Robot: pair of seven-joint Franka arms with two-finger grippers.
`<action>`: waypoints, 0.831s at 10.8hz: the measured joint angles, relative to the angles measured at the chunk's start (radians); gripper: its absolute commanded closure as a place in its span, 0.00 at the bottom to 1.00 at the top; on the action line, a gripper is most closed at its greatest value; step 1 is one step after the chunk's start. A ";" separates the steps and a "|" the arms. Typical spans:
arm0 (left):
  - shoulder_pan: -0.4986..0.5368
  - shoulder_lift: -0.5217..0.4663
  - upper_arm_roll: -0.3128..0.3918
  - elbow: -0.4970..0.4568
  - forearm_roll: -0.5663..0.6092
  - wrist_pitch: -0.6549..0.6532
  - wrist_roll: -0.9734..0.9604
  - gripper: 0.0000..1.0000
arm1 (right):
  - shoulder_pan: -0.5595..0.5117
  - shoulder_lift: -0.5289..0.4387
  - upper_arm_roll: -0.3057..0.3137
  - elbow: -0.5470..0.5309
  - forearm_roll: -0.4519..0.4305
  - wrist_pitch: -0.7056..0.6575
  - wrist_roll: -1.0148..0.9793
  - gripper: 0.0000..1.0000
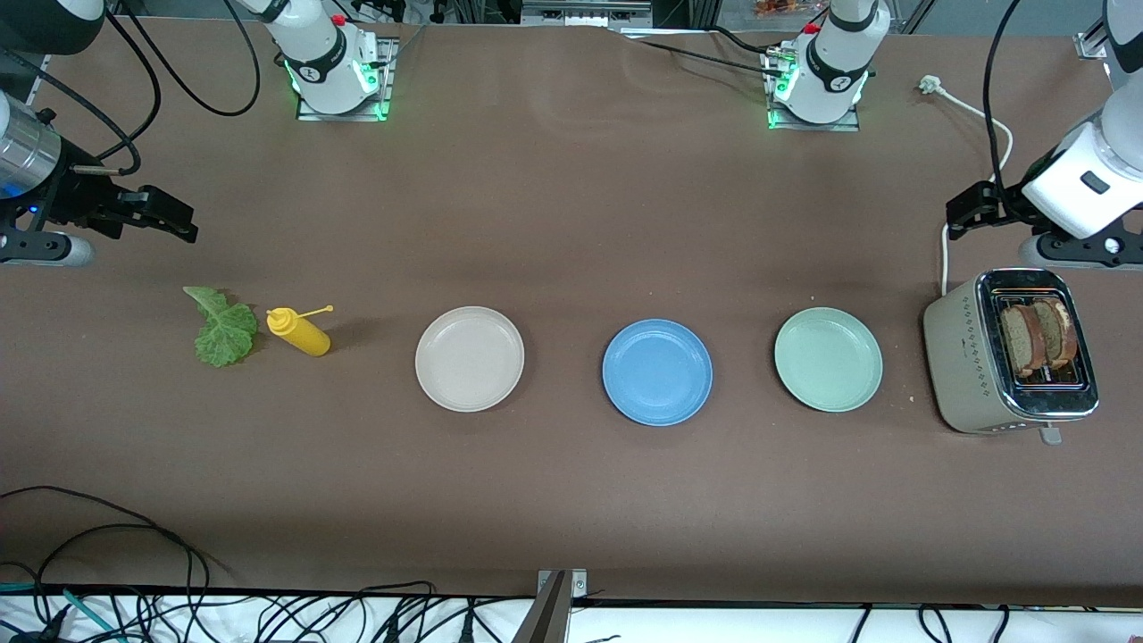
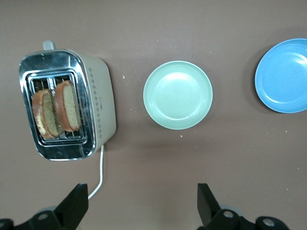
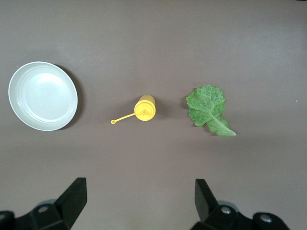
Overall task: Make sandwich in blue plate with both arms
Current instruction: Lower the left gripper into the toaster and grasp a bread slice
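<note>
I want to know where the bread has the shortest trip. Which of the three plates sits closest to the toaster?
The mint-green plate, right beside the toaster. The blue plate is in the middle, the beige plate farthest.

Your two arms: glossy white shells with rounded joints, each base ringed by a black band and lit green where it meets its metal mounting plate. A red button sits on each base. Black cables loop from both.

Your left gripper is black, under a white wrist housing with a dark oblong inset.

Your right gripper is black too, with a silver cylindrical wrist section and a small blue light.
</note>
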 measured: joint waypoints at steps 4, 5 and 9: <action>0.011 0.013 0.050 -0.005 0.049 0.013 0.114 0.00 | 0.000 0.001 0.000 -0.002 0.000 0.000 0.000 0.00; 0.013 0.028 0.075 -0.012 0.049 0.042 0.134 0.00 | 0.000 0.001 0.000 -0.003 0.000 0.000 0.000 0.00; 0.025 0.094 0.114 -0.143 0.049 0.295 0.165 0.00 | 0.000 0.001 -0.001 -0.004 0.000 0.000 -0.001 0.00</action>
